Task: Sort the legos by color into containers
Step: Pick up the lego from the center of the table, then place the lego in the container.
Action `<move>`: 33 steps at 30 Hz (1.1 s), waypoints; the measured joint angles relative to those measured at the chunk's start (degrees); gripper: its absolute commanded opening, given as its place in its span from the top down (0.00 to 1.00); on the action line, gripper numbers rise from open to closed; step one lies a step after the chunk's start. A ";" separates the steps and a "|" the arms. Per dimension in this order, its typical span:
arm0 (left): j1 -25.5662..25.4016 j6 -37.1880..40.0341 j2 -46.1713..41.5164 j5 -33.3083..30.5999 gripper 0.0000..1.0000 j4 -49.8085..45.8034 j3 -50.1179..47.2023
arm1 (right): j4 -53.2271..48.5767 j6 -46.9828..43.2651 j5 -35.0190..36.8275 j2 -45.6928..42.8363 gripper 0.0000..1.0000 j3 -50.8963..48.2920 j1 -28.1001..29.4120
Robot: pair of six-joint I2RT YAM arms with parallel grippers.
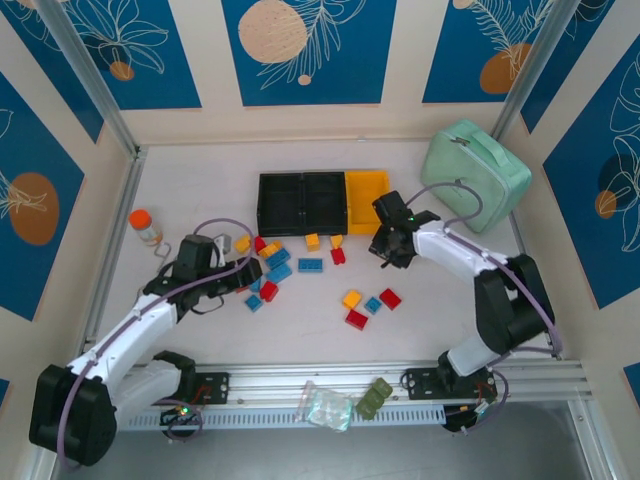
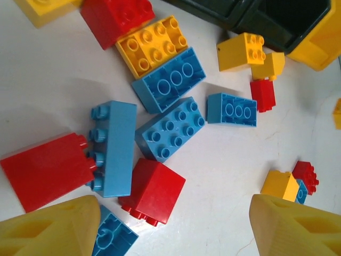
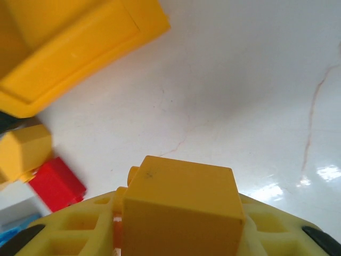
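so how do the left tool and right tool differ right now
The left tool is open, holding nothing; the right tool is shut on a yellow brick. The left tool hangs over the mixed brick pile; the right tool is near the yellow bin. Both have yellow fingers.

Looks down on legos [image 2: 170, 133] scattered over a white table [image 2: 42, 90]. Shows the left gripper [image 2: 170, 237] with yellow fingers [image 2: 48, 226] spread wide at the bottom corners. Finds a red brick [image 2: 154, 189] just ahead of that gap, touching a long blue brick [image 2: 114, 146]. Catches the containers [image 2: 287, 24] at top right, black beside yellow.
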 measured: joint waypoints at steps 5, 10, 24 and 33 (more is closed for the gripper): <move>-4.33 -0.44 4.39 -0.31 0.26 0.72 1.53 | -2.14 -3.96 -1.53 -3.48 0.70 1.49 -1.55; -7.48 -0.85 7.30 -0.72 0.26 2.01 5.53 | -4.17 -7.80 -3.74 -0.66 0.70 8.31 -2.86; -11.06 -1.05 6.05 -3.30 0.26 1.60 8.26 | -7.91 -12.48 -5.79 26.38 0.68 37.57 -4.72; -11.13 -1.03 3.45 -4.79 0.26 -0.26 7.76 | -12.61 -11.98 -5.05 35.80 0.66 46.86 -4.76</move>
